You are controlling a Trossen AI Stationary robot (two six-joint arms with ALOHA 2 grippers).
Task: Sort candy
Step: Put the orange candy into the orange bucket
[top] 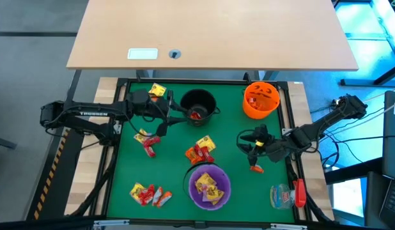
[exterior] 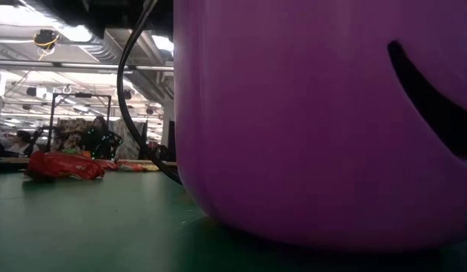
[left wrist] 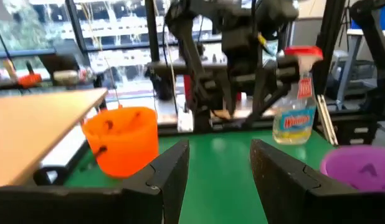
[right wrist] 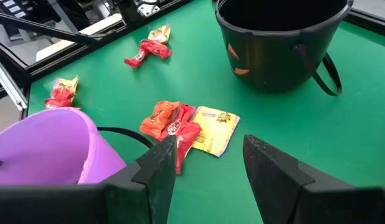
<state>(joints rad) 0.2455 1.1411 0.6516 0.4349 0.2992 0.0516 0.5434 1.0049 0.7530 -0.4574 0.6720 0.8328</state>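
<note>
Green mat (top: 236, 137) carries the candy (top: 200, 151) in loose groups between a black bowl (top: 198, 105), an orange bowl (top: 261, 99) and a purple bowl (top: 209, 186) (some pieces lie inside). Left gripper (top: 164, 120) hovers beside the black bowl, right gripper (top: 250, 144) near the mat's right side; both jaws stand apart, holding nothing.

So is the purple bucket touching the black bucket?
Apart. The high view shows the purple bucket and the black bucket with green mat and candy between them.
</note>
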